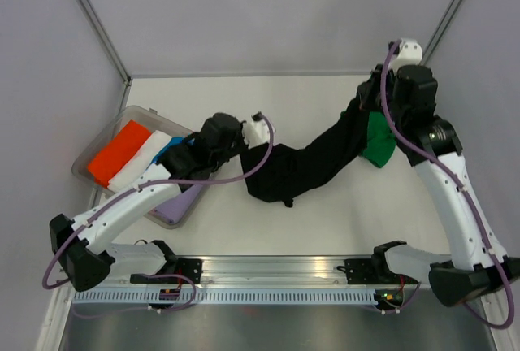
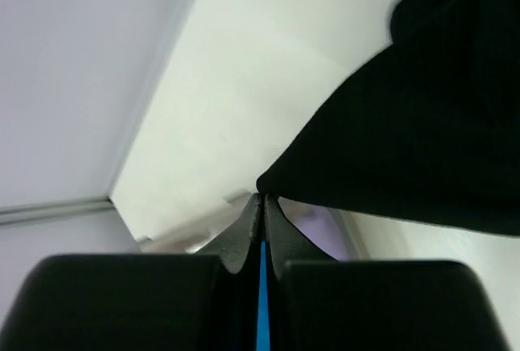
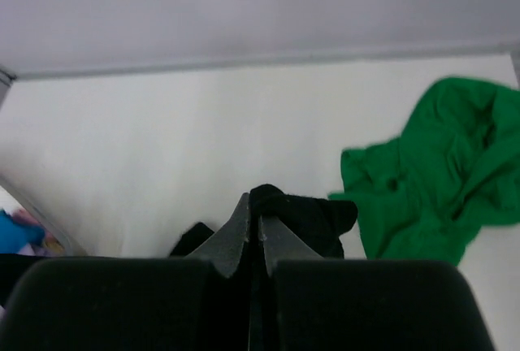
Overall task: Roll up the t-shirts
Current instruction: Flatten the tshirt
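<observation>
The black t-shirt (image 1: pixel 313 164) is held up at both ends. It is stretched like a saggy rope across the top view, from the middle up to the upper right. The left gripper (image 2: pixel 262 201) is squeezed tight on one edge of it. The right gripper (image 3: pixel 253 219) is pinched tight on a bunched bit at the other end. The green t-shirt (image 1: pixel 379 141) is not held. It is left crumpled on the table (image 1: pixel 244 99) at the right of the frame, under the right arm and close by the black one. A clear bin (image 1: pixel 104 133) with folded cloths (image 1: pixel 134 152) is seen at the left. It looks as if the black shirt is being pulled out so that it can be laid flat, and no rolling is begun yet. Next, the shirt needs to be lowered and spread smooth on a bare part of the table. It should be kept off the green shirt and the bin before it is rolled up.
</observation>
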`<act>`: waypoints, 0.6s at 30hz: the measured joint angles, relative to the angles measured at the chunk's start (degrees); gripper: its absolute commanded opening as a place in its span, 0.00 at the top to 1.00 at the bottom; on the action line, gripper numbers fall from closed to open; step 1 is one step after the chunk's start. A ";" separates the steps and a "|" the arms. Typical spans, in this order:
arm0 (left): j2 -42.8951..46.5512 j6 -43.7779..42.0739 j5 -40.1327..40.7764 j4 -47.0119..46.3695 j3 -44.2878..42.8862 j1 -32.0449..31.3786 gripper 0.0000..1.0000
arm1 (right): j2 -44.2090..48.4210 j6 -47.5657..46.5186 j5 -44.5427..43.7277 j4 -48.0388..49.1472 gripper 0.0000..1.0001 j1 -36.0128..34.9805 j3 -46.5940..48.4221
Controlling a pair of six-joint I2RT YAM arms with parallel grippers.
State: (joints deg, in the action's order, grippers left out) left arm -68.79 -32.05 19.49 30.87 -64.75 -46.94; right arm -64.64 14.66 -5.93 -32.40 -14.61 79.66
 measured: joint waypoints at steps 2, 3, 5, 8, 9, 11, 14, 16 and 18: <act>-4.44 -1.14 0.83 -2.32 -8.41 2.34 0.98 | -7.39 -0.46 0.85 0.31 1.00 0.63 9.86; -6.84 -1.40 1.25 -3.58 -12.70 4.11 0.98 | -10.49 -0.50 1.18 0.68 1.00 1.09 14.45; -11.61 -1.64 1.60 -5.25 -21.51 7.74 0.98 | -19.34 0.00 2.60 -0.39 1.00 2.71 27.93; -16.57 -1.75 2.80 -7.91 -31.45 13.75 0.98 | -26.77 1.18 4.44 0.66 1.00 5.60 40.59; -16.87 -1.88 2.97 -8.81 -32.79 15.23 0.98 | -27.04 1.55 4.79 1.29 1.00 6.32 41.20; -16.13 -2.16 3.06 -9.99 -33.05 17.05 0.98 | -25.38 1.90 5.09 2.51 1.00 7.41 39.56; -12.31 -3.02 1.64 -13.40 -27.54 17.55 0.98 | -16.96 2.14 4.87 7.80 1.00 8.07 26.23; -8.33 -3.61 -0.20 -14.56 -20.37 17.53 0.98 | -10.19 2.29 4.61 10.58 1.00 8.37 15.78; -5.18 -3.91 -2.08 -16.00 -12.72 17.44 0.98 | -4.00 2.69 3.85 12.37 1.00 8.79 6.14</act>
State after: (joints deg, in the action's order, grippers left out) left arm -73.97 -35.97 17.41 14.87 -77.47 -29.50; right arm -68.64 17.34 -2.09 -20.03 -5.82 85.80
